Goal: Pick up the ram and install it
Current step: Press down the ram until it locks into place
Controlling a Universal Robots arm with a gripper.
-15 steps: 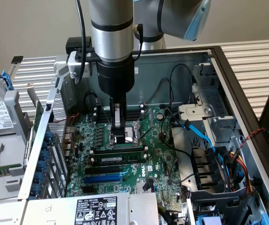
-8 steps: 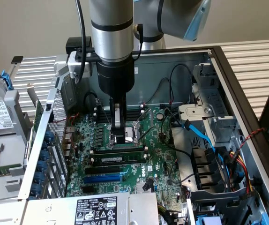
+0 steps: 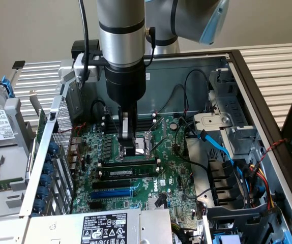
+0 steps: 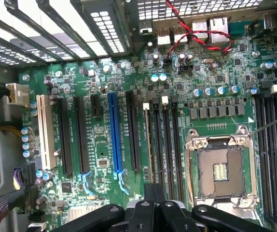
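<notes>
Grey steel case (image 3: 197, 63) lies open in the exterior view. At that view's left, a row of blue tabs (image 3: 48, 170) lines the card bracket. Beside them is the green motherboard (image 3: 171, 173).

The gripper (image 3: 129, 150) hangs straight down over the memory slots at the board's middle. Its tip is just above the ram (image 3: 128, 164), which stands on edge in a black slot. Whether the jaws clamp the ram or merely meet above it I cannot tell. The ram has a white label, and the blue slot (image 3: 113, 192) lies beyond it. The CPU socket (image 3: 147, 144) is just behind the gripper. At the exterior view's right, a blue cable (image 3: 222, 147) curves down past the drive cage (image 3: 237, 137).

In the wrist view the motherboard (image 4: 215, 82) shows a white slot (image 4: 44, 130), the blue slot (image 4: 112, 130), the ram (image 4: 150, 145) running into the gripper (image 4: 154, 203), then the CPU socket (image 4: 220, 169).
</notes>
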